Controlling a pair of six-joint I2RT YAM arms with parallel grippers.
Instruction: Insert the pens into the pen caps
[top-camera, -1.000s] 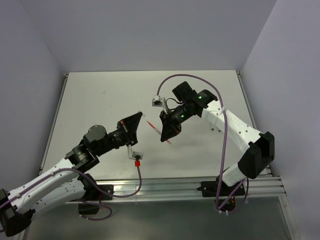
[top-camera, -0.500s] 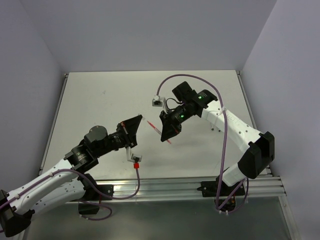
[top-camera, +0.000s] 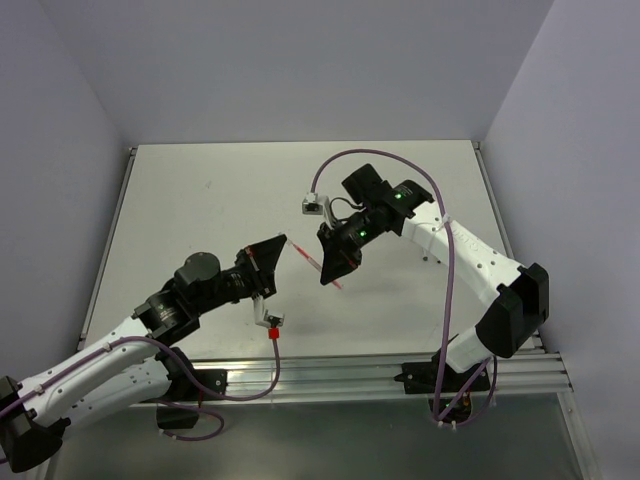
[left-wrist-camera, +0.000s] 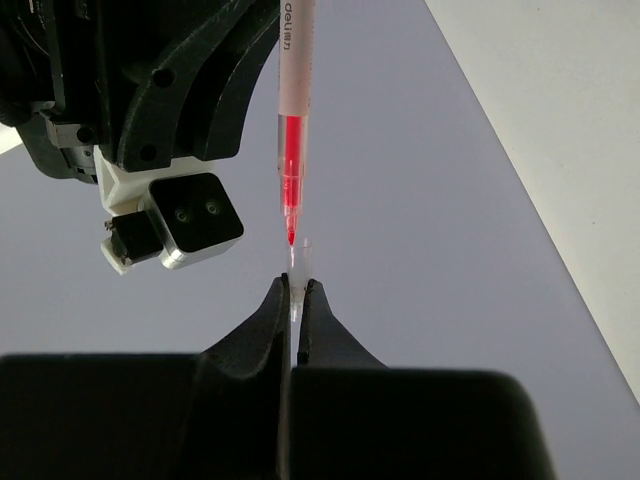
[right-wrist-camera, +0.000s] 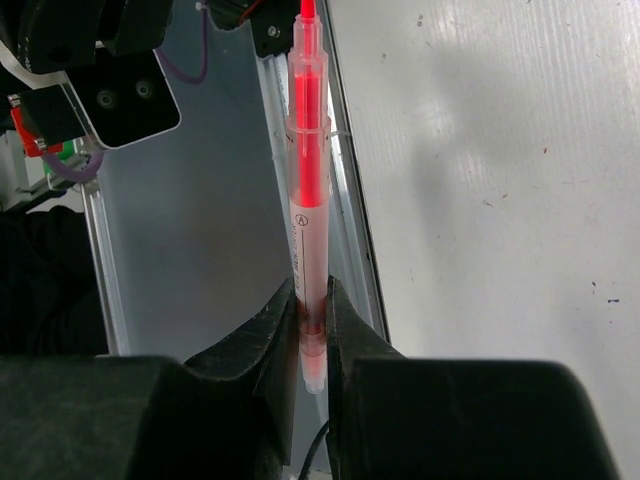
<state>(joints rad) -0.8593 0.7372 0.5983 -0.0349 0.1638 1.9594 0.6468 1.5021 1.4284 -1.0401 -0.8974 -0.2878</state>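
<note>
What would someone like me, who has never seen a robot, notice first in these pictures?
Most likely the red pen, pinched near its back end by the right end effector, in the air above the pale table. Its tip almost meets a tiny clear cap gripped by the left end effector; whether it has entered is unclear.

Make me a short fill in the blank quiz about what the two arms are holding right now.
The pen in the right gripper has ___ ink.
The left gripper pinches the clear cap, whose open end faces the pen's ___.
Both are held ___ the table, not resting on it.
Missing words: red; tip; above.
</note>
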